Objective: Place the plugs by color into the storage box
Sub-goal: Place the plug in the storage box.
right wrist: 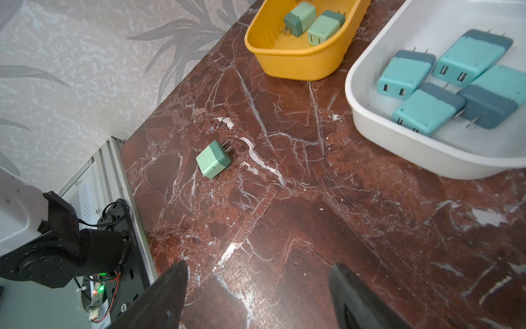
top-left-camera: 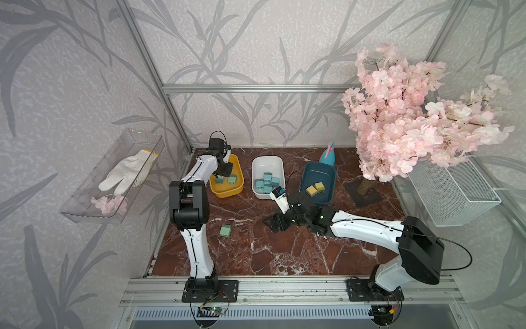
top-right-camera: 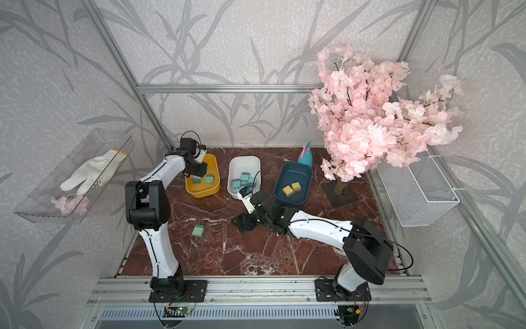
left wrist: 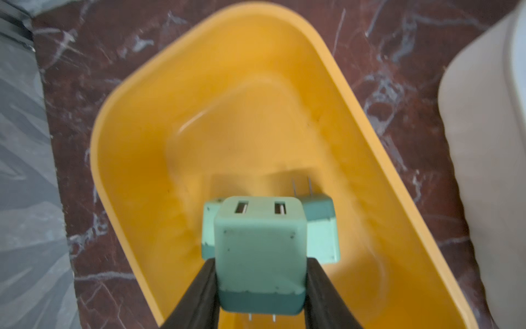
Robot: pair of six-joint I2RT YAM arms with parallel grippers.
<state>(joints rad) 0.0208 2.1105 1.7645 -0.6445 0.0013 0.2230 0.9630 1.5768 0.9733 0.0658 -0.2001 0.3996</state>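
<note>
**Green plug gripped over the yellow tray**

The left pincer (left wrist: 260, 263) is clamped on a sage green plug (left wrist: 260, 242) and hangs just above the yellow tray (left wrist: 136, 159). Two more green plugs (left wrist: 320, 225) lie in the tray behind it. The right pincer (right wrist: 257, 269) stands wide with nothing between its jaws, over bare surface (right wrist: 313, 199). A loose green plug (right wrist: 213, 159) lies on the surface, well apart from it. The white tray (top-left-camera: 257, 166) holds a cluster of light blue plugs (top-left-camera: 267, 178). The dark blue tray (top-left-camera: 330, 174) holds two yellow plugs (top-left-camera: 310, 190).
</note>
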